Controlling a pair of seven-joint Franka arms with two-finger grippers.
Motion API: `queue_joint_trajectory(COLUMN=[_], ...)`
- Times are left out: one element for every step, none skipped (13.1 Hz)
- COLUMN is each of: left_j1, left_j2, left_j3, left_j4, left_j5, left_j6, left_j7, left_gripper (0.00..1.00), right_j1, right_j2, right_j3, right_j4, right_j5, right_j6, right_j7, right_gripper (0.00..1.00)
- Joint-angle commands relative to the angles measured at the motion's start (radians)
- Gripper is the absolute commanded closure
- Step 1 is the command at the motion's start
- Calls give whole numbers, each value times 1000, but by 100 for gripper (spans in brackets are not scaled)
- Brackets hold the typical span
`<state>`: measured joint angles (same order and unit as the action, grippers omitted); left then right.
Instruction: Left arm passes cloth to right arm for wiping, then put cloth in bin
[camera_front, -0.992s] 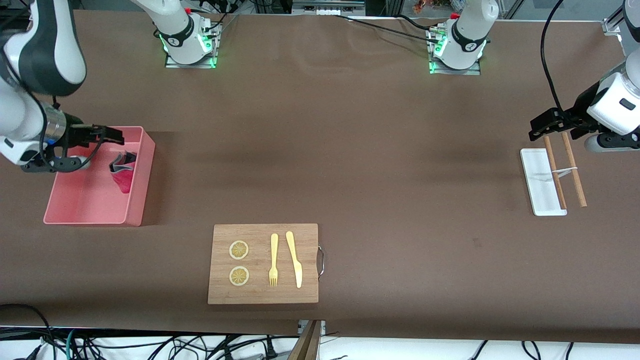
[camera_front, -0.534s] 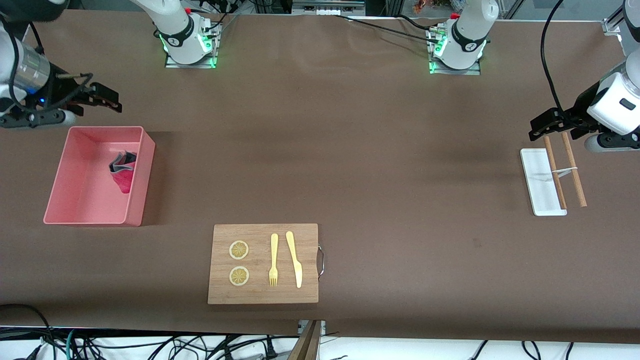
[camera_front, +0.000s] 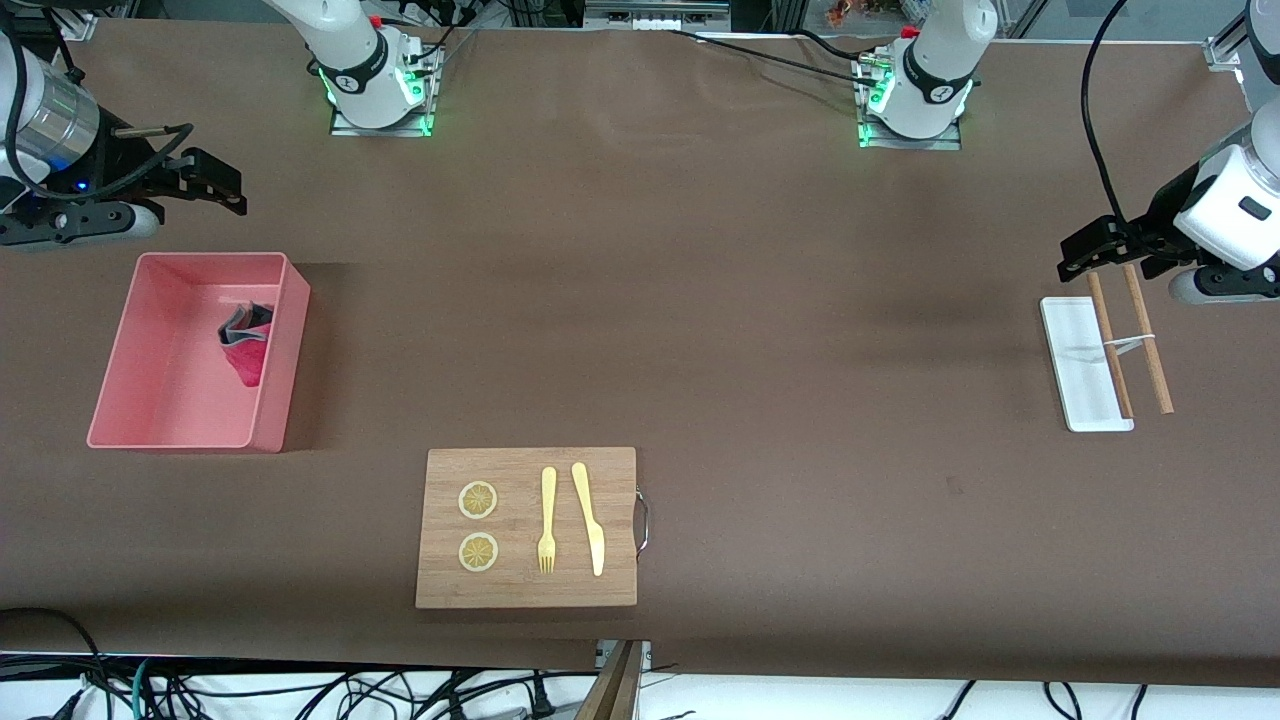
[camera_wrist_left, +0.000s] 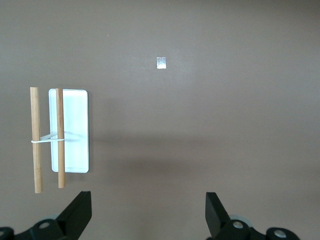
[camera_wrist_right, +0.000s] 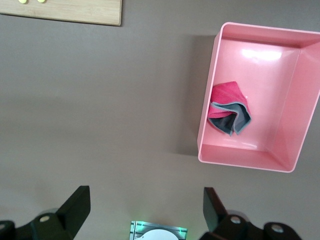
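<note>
The light is even and bright, and it comes from above. A soft shadow lies on the table (camera_front: 700, 300) beside the bin (camera_front: 275, 400) (on the side toward the left arm's end). A white glare spot shines on the bin floor (camera_wrist_right: 260, 54). All pictures are sharp.

Bin (camera_front: 275, 350): set on the surface (camera_front: 700, 300) near the right arm's end, about midway between the edge by the bases and the edge by the front camera.
Cloth (camera_front: 246, 345): lain crumpled in the bin, against the wall that faces the surface's middle.
Board (camera_front: 526, 590): placed near the edge by the front camera, nearer to it than the bin.
Slices (camera_front: 478, 500), fork (camera_front: 547, 520), knife (camera_front: 589, 517): laid side by side on the board.
Tray (camera_front: 1075, 365): set near the left arm's end.
Sticks (camera_front: 1147, 340): one laid across the tray, one just beside it toward the end edge.
Right gripper (camera_front: 215, 185): held over bare surface by the bin's edge nearest the bases.
Left gripper (camera_front: 1090, 255): held over bare surface, off the tray toward the surface's middle and the bases.
</note>
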<state>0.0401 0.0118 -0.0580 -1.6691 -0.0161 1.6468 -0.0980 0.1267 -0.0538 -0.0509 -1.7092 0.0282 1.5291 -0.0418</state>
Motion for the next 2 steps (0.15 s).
queue_joint_trajectory(left_j1=[6,6], left_j2=[-3,-3], left_j3=[-8,-8], left_j4=[11,11], left_j5=[-1,-1], left_j6=[-13,-13], left_j7=[-9,-9], left_gripper=[0,0], right_j1=[-25,-25], right_j2=[14,11], right_j3=[20,20], right_j4=[40,42], right_j5=[-1,-1], right_j6=[-27,-29], right_j7=[3,-1], right_gripper=[0,0])
